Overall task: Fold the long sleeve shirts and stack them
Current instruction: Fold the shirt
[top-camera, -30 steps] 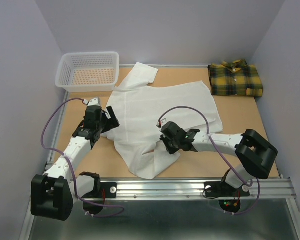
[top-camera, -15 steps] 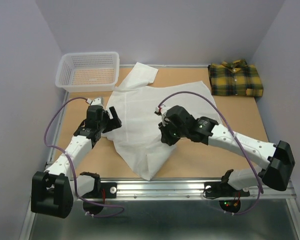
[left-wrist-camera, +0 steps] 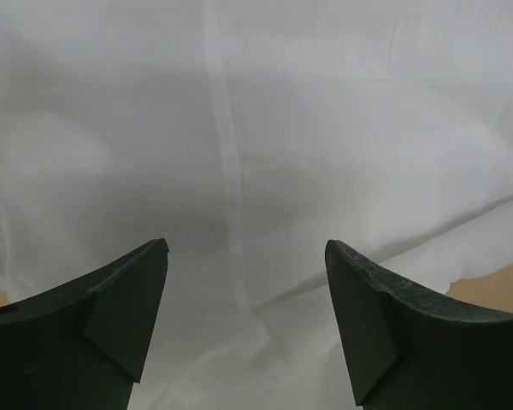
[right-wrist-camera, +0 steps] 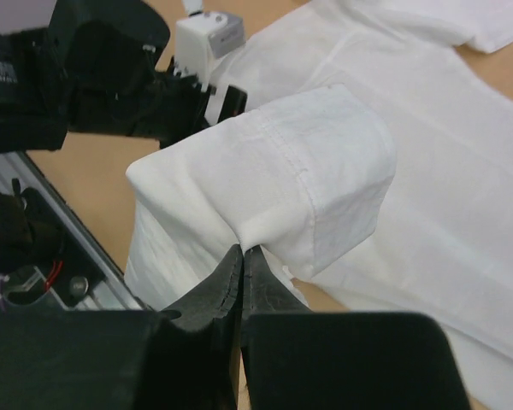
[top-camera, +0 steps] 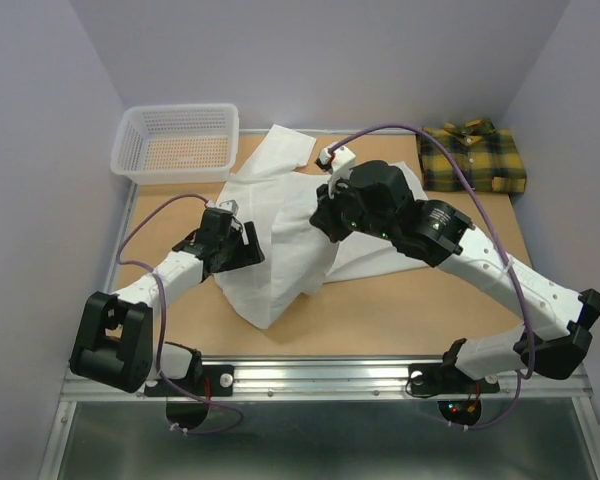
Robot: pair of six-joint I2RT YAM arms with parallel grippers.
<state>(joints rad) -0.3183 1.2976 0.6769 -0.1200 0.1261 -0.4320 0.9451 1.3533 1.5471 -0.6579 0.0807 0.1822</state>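
Mid-table, right gripper [right-wrist-camera: 242, 256] is clamped on a raised fold of the white shirt [top-camera: 275, 280]; left gripper [left-wrist-camera: 246, 252] hangs jaws apart over the cloth. I'd lift it up, left pinning the body.

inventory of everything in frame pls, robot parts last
white shirt: 1, white, spread mid-table, one edge lifted into a fold
plaid shirt: 1, yellow and dark green, folded, far right corner
basket: 1, white mesh, far left corner
table: 1, tan, under everything
left gripper: 1, black, open, over the white shirt's left side
right gripper: 1, black, shut on the white shirt's lifted fold
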